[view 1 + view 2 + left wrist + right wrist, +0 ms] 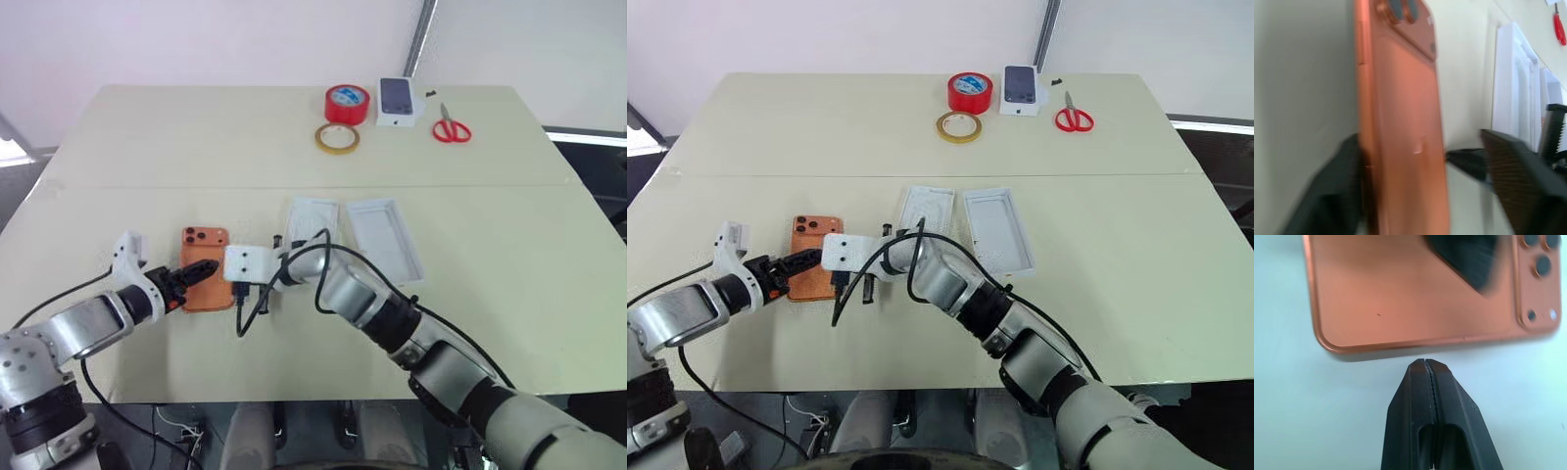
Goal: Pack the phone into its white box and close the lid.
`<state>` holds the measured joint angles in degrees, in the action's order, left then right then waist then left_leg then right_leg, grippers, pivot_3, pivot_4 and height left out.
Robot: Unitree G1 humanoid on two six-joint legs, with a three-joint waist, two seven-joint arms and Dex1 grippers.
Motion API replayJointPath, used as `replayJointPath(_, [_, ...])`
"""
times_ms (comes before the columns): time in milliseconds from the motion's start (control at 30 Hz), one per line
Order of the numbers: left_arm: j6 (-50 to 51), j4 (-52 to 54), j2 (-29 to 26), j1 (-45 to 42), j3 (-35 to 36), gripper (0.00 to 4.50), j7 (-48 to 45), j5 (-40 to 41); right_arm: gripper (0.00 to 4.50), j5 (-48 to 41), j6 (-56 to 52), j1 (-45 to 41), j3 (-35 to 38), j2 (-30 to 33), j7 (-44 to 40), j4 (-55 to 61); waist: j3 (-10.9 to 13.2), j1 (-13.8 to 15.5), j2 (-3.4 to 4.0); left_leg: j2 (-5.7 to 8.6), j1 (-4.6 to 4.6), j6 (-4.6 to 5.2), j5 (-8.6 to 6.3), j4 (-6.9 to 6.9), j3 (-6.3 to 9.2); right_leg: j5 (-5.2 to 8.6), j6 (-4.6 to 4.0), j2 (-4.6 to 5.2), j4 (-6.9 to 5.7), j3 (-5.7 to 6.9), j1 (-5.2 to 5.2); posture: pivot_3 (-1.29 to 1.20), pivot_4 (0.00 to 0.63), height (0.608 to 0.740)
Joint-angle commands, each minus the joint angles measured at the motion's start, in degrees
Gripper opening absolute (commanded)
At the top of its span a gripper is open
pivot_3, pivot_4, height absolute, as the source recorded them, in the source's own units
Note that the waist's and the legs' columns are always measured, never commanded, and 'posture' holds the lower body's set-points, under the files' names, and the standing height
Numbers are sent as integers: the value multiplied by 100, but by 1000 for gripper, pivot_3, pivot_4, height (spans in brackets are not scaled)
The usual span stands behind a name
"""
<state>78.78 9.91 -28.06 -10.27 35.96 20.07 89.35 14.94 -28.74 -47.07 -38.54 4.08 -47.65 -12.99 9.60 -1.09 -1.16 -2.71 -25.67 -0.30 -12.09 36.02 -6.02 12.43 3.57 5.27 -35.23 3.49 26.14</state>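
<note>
**Phone flanked on both long edges, still flat on the table**

Setting: a pale cream table (509, 323) against a white wall.

Left eye view. The phone (205, 277) lies back-up, lenses at its far end, long axis running away from the robot. The left gripper (201, 271) reaches in from the phone's left side, its black fingers extending across the orange back. The right gripper (241, 290) sits just beside the phone's right long edge.

Right eye view. The white box (924, 211) and the lid (997, 228) lie side by side to the right of the phone, long axes parallel to it, both empty. The right arm is the nearer to them.

Left wrist view. One finger (1327, 196) sits at the phone's left long edge, the other finger (1518, 171) above its back, short of its right edge. The jaws are parted less wide than the phone; firm contact cannot be confirmed.

Right wrist view. The right fingers are pressed together, grasping nothing, tips just short of the phone's long edge.

Judgement: the coming move depends on the left jaws closing across the phone's short axis.
</note>
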Motion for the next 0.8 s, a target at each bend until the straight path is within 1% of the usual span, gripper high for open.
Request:
replayJointPath(33, [-387,150,-257,129,-208,1784,165,586,0,-189,-187,29,382,249,-210,716,1,-6,0,1,-4,0,0,1,-1,-1,-1,2,0,0,5,0,150,740])
replayJointPath(200, [-991,140,-509,407,-505,1784,436,1210,0,-394,-486,172,601,670,-460,1450,1,-14,0,2,-8,0,0,-13,-1,0,-2,3,2,0,17,0,150,740])
replayJointPath(467, [-1733,230,-870,714,-896,1784,626,1852,0,-606,-623,298,779,1083,-583,1883,1,-13,1,2,-9,-1,1,-12,-3,1,-4,2,7,0,16,0,150,740])
replayJointPath(567, [-1923,261,-989,798,-998,916,595,1956,0,-797,-607,345,923,1200,-662,1950,2,-11,1,2,-9,0,0,-12,-4,1,-4,2,10,0,16,0,150,740])
replayJointPath(600, [-1977,273,-1033,824,-1032,323,579,1978,0,-856,-599,361,965,1236,-687,1968,1,3,-1,2,-11,0,0,-12,-4,1,-4,2,11,0,16,0,150,740])
replayJointPath(633, [-2036,285,-1076,851,-1066,54,567,2005,0,-905,-579,375,1000,1282,-709,1981,2,-1,1,2,-11,0,0,-12,-4,1,-4,2,11,1,14,0,150,740])
replayJointPath(800, [-2298,399,-1262,942,-1144,54,488,2175,0,-1186,-413,496,1257,1561,-810,2103,3,-7,3,2,-9,0,0,-12,-6,1,-4,0,13,1,14,0,150,740])
